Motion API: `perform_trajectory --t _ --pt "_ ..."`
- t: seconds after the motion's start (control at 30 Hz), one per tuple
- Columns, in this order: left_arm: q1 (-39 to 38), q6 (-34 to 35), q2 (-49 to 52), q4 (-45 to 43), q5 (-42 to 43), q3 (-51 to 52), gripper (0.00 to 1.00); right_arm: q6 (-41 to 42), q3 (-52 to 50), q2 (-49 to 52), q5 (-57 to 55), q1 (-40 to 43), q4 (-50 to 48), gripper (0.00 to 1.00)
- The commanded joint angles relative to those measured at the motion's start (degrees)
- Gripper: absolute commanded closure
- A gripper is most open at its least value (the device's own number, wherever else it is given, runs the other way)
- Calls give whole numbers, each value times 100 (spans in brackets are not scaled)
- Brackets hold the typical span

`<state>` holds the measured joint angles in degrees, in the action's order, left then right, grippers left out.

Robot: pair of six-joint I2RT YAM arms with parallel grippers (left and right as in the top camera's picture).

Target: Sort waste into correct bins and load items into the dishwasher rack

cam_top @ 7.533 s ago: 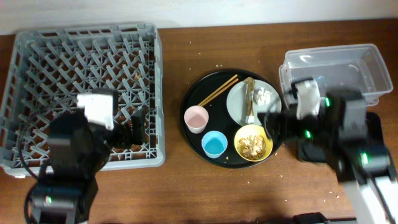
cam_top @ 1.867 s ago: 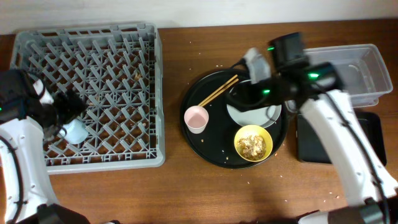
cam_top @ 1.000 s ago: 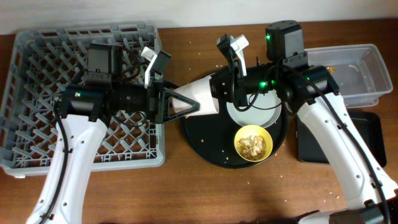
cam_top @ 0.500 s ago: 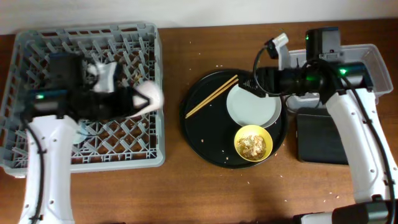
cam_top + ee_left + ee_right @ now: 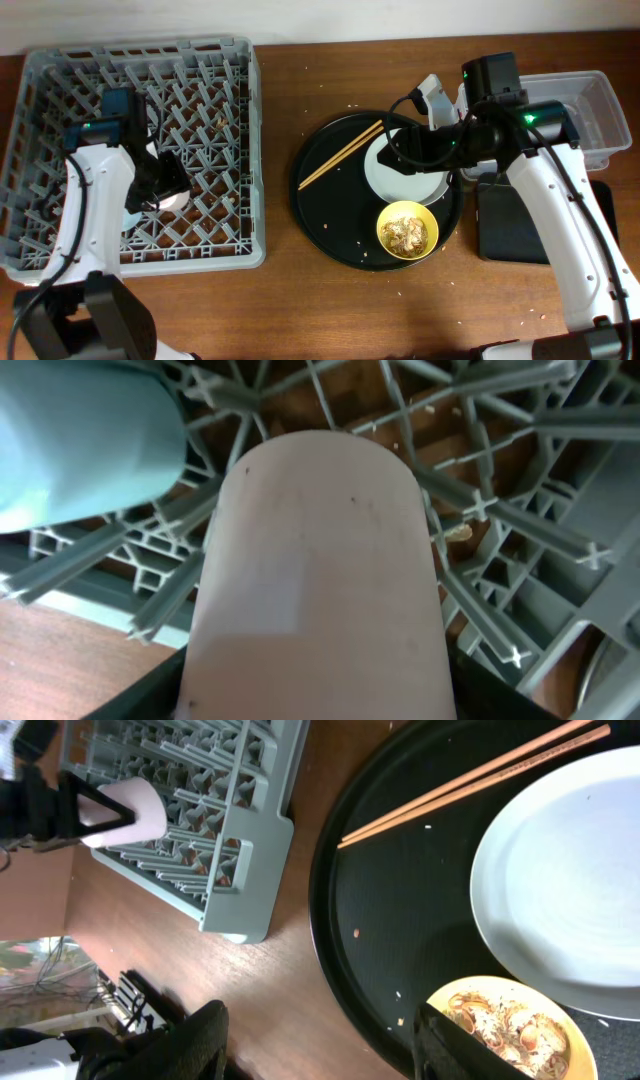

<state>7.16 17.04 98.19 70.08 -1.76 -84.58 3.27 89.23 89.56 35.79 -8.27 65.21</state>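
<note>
- The left hand has carried the pink cup from the right side of the rack to near its middle. It is letting go of the cup there over the pegs, just beside the blue cup.
- The right hand has swung back from the clear tub and hovers over the white plate, fingers partly open and empty.
- The chopsticks and yellow bowl lie on the round tray.

Soft, even light falls from above, and shadows on the wooden table are faint. The left wrist view is very close, with the pink cup slightly soft. In the right wrist view the white plate looks bright and flat.
</note>
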Motion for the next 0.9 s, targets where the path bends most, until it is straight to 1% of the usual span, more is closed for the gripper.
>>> perform_trajectory --t 0.0,0.03,0.07,0.1,0.17,0.2,0.23,0.27,0.3,0.33,0.37,0.43,0.47,0.5,0.53,0.57,0.6,0.63,0.67,0.77,0.8,0.87 --pt "0 72 273 -37 28 144 23 44 17 -101 -50 -39 153 40" --pt "2 72 275 -37 28 144 23 44 17 -101 -50 -39 177 40" --pt "2 72 273 -37 28 144 16 44 17 -101 -50 -39 214 40" --pt "2 72 273 -9 52 138 1 44 17 -101 -50 -39 219 40" --pt "2 33 256 293 55 -109 1 42 17 -101 -52 -39 221 40" --pt "2 -118 203 485 63 -358 1 42 17 -101 -74 -39 223 40" --pt "-2 -592 31 807 564 -911 5 52 17 -101 -442 -42 291 41" --pt "-74 -1497 -282 820 1685 -1360 5 433 2 -101 -1139 -44 461 41" --pt "-203 -2387 -625 614 2671 -1513 4 520 -81 -101 -1480 -170 614 44" --pt "-356 -2732 -914 472 3101 -1513 1 522 -269 -101 -1558 -514 581 47" --pt "-544 -2745 -1043 404 3237 -1513 1 590 -498 -101 -1860 -848 498 49" --pt "-802 -2743 -1045 415 3237 -1499 1 1399 -1268 -59 -3204 -1613 118 50" --pt "-914 -2743 -1045 417 3220 -1491 1 1969 -2041 35 -3869 -2015 -573 51" --pt "-925 -2743 -1045 417 3220 -1491 1 1969 -2605 166 -3845 -2173 -1298 54" --pt "-925 -2743 -1045 415 3198 -1491 1 1952 -2940 350 -3840 -2218 -1840 60" --pt "-925 -2743 -1045 413 3198 -1491 1 1952 -3152 544 -3731 -2214 -2253 65" --pt "-925 -2743 -1045 415 3198 -1491 1 1954 -3193 748 -3733 -2214 -2426 71" --pt "-925 -2743 -1045 422 3198 -1491 1 1956 -3193 953 -3738 -2214 -2524 81" --pt "-925 -2743 -1045 448 3198 -1491 1 1954 -3191 1010 -3740 -2203 -2524 96" --pt "-925 -2743 -1043 498 3198 -1491 1 1956 -2959 549 -3609 -2197 -2096 96" --pt "-925 -2743 -1040 459 3198 -1491 1 1958 -2728 -35 -3047 -2020 -1843 96" --pt "-925 -2743 -1040 450 3189 -1491 1 1956 -2717 -918 -2297 -1325 -1897 96"
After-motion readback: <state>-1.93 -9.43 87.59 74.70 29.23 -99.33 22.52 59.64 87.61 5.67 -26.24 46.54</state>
